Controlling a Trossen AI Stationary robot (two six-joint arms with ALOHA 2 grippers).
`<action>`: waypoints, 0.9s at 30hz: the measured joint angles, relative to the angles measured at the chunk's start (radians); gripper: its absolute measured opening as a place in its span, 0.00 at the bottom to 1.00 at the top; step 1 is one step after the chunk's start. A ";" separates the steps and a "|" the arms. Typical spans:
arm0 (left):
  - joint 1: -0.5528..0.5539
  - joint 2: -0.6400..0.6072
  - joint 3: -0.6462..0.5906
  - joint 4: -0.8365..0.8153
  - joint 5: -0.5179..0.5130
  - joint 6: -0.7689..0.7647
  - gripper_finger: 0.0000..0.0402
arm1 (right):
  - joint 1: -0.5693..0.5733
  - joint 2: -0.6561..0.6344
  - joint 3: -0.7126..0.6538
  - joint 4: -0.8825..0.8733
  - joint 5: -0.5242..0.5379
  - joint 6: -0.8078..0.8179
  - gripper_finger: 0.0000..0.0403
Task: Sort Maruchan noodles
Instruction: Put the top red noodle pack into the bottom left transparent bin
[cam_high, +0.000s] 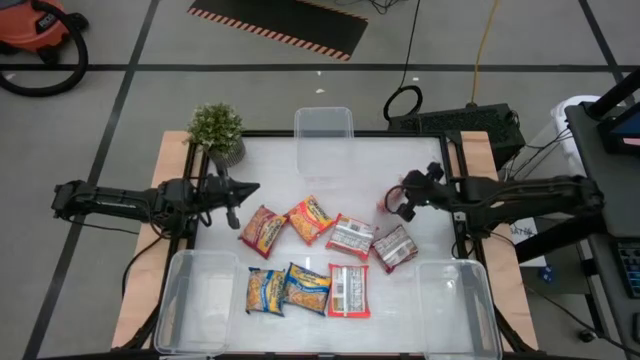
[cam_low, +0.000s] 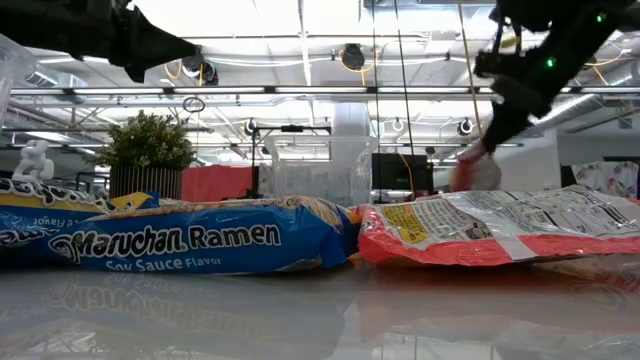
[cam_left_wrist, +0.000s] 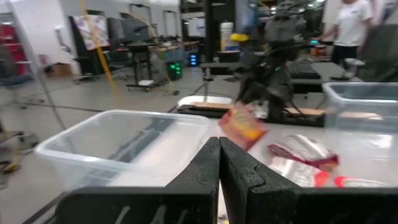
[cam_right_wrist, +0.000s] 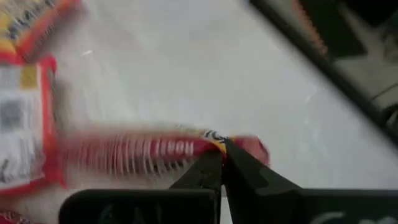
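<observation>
My right gripper (cam_high: 392, 203) is pinched on the edge of a red packet (cam_right_wrist: 149, 152) hanging just above the table's right side, long axis trailing away from the fingers, so the right bin (cam_high: 478, 300) is closest; left gripper (cam_high: 236, 203) is closed empty.

Past your right gripper (cam_right_wrist: 222, 163), the jaws are pinched together on the edge of a red noodle packet (cam_right_wrist: 143, 154), which shows blurred. Another packet (cam_right_wrist: 25, 124), red-edged with a white printed back, lies flat on the pale table (cam_right_wrist: 205, 68) nearby.
</observation>
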 joint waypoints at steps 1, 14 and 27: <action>0.000 0.000 0.000 0.000 -0.016 0.001 0.02 | 0.010 0.000 0.020 0.001 0.020 -0.018 0.00; 0.000 0.000 0.000 0.001 -0.065 -0.004 0.02 | 0.183 0.004 0.187 0.267 0.378 -0.474 0.00; -0.006 0.084 0.000 0.187 -0.056 -0.007 0.02 | 0.244 0.006 0.151 0.693 0.240 -0.784 0.00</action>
